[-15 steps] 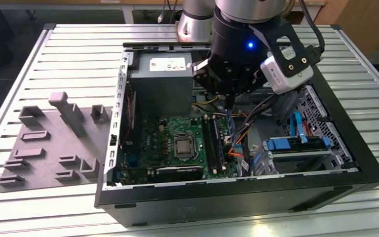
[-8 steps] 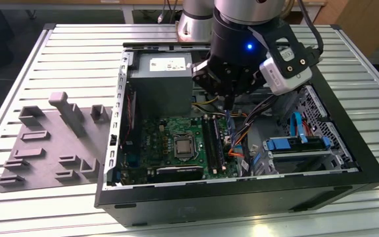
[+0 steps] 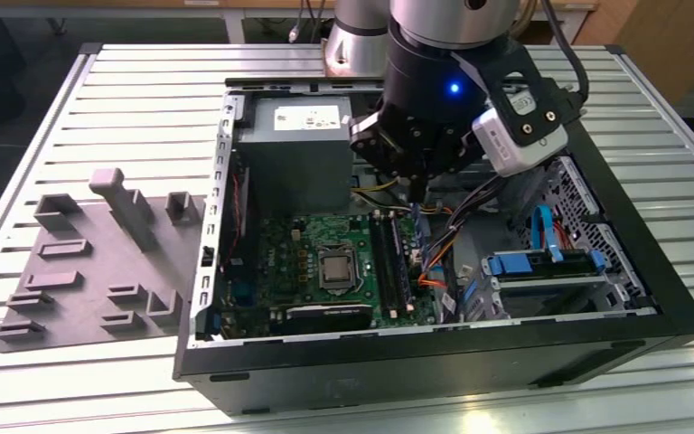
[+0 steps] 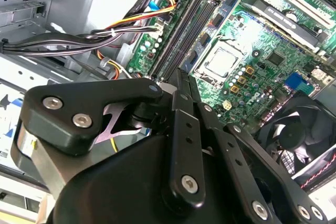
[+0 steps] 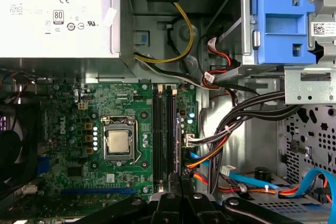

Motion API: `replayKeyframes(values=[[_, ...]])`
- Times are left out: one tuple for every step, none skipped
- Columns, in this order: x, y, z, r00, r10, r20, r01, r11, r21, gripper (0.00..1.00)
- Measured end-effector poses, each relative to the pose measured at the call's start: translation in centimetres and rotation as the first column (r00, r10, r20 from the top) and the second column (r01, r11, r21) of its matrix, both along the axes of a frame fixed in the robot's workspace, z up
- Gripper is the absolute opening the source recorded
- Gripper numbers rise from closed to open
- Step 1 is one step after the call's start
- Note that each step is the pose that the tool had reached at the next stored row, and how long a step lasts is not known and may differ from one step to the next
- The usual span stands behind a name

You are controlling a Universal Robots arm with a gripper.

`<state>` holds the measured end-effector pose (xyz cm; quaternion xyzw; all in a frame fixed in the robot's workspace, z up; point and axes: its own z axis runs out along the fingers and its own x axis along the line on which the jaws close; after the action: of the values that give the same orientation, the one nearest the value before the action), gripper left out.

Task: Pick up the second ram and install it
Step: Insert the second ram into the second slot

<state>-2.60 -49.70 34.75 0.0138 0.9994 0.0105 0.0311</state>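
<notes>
My gripper (image 3: 415, 197) hangs inside the open computer case (image 3: 444, 362), above the far end of the green motherboard (image 3: 311, 235). Its fingers are drawn close together, shut on a thin dark stick, the second ram (image 3: 417, 215). In the first wrist view the ram's narrow edge (image 5: 181, 174) (image 4: 181, 74) pokes out between the black fingers (image 5: 168, 199). It lines up just beside the two long black slots (image 5: 164, 135) (image 4: 184, 30), hovering over their end nearest the fingertips. I cannot tell whether it touches the board.
The grey power supply (image 3: 293, 145) stands beside the gripper. Cable bundles (image 5: 236, 124) and a blue drive cage (image 5: 278, 19) crowd the other side of the slots. The processor socket (image 5: 119, 142) lies beside them. A grey holder tray (image 3: 94, 262) rests on the slatted table, left of the case.
</notes>
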Motion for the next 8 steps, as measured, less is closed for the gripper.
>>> replayKeyframes(values=[[-0.01,0.00,-0.02,1.0000,0.000,0.0001,0.000,1.0000,0.0001,0.12],[-0.02,0.00,-0.04,1.0000,0.000,0.0001,0.000,1.0000,0.0000,0.12],[-0.03,0.00,-0.07,1.0000,0.000,0.0001,0.000,1.0000,0.0000,0.12],[-0.05,0.00,-0.09,1.0000,0.000,0.0001,0.000,1.0000,0.0000,0.12],[-0.06,0.00,-0.12,1.0000,0.000,0.0002,0.000,1.0000,0.0001,0.12],[-0.08,0.00,-0.14,1.0000,0.000,0.0003,0.000,1.0000,0.0001,0.12],[-0.09,0.00,-0.17,1.0000,0.000,0.0004,0.000,1.0000,0.0001,0.12],[-0.10,0.00,-0.20,1.0000,0.000,0.0004,0.000,1.0000,0.0000,0.12]])
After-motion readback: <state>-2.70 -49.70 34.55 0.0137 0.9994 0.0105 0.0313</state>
